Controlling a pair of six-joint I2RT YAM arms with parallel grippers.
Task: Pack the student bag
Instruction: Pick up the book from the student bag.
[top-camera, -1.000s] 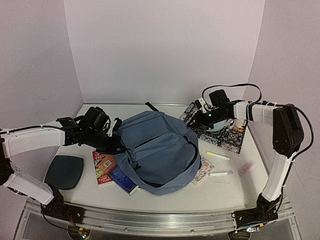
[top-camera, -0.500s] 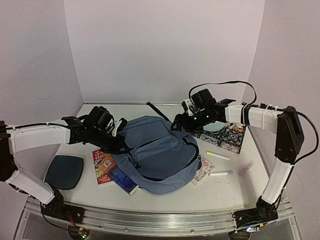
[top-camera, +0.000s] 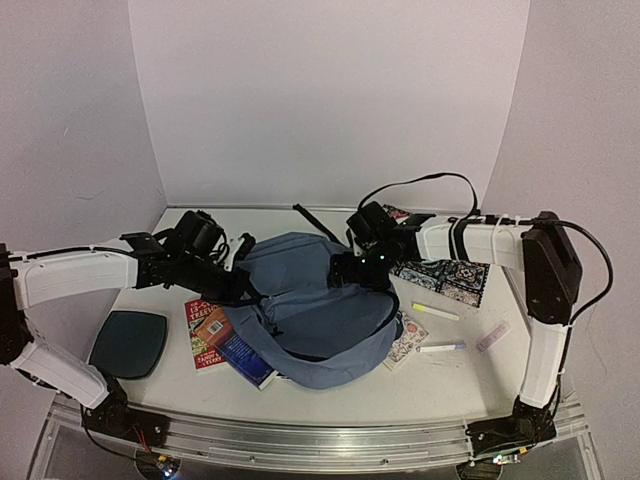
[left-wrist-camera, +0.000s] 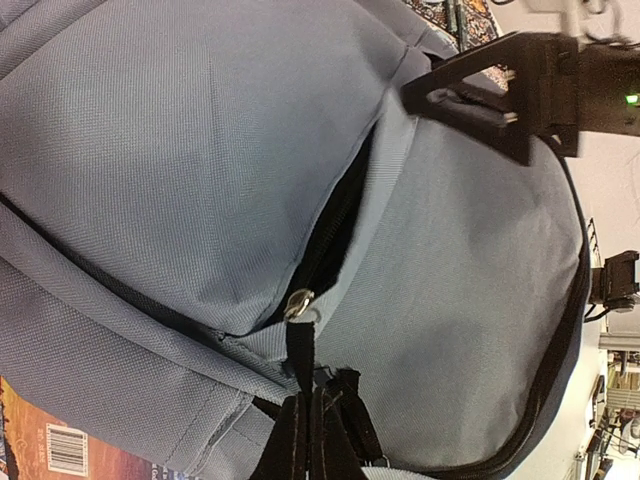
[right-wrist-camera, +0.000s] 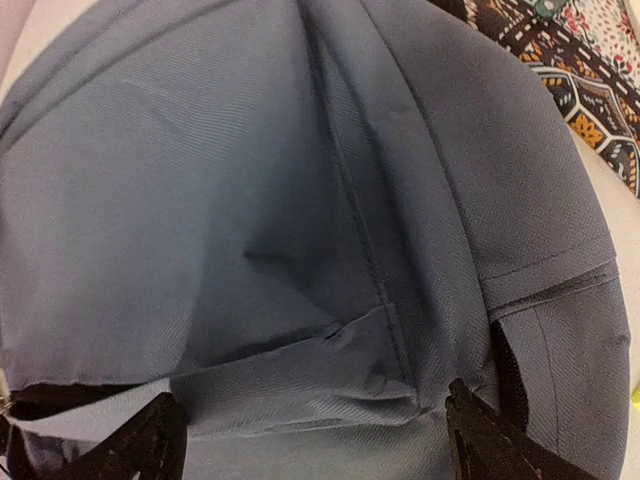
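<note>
The slate-blue student bag (top-camera: 312, 312) lies in the middle of the table, its front pocket zipper partly open and showing dark lining (left-wrist-camera: 330, 235). My left gripper (top-camera: 236, 291) is at the bag's left edge, shut on the black zipper pull strap (left-wrist-camera: 299, 352) below the metal slider (left-wrist-camera: 298, 303). My right gripper (top-camera: 352, 270) is open, low over the bag's upper right part. Its fingers (right-wrist-camera: 487, 440) straddle a fold of blue fabric (right-wrist-camera: 300, 375). It also shows in the left wrist view (left-wrist-camera: 490, 92).
A red book (top-camera: 203, 335) and a blue book (top-camera: 243, 357) stick out from under the bag's left side. A dark teal pad (top-camera: 128, 342) lies far left. A patterned mat (top-camera: 446, 272), two markers (top-camera: 436, 312), a pink eraser (top-camera: 494, 336) and a sticker card (top-camera: 408, 338) lie right.
My right gripper has moved left from over the patterned mat onto the bag. The bag has sagged flatter. My left gripper has stayed at the zipper pull.
</note>
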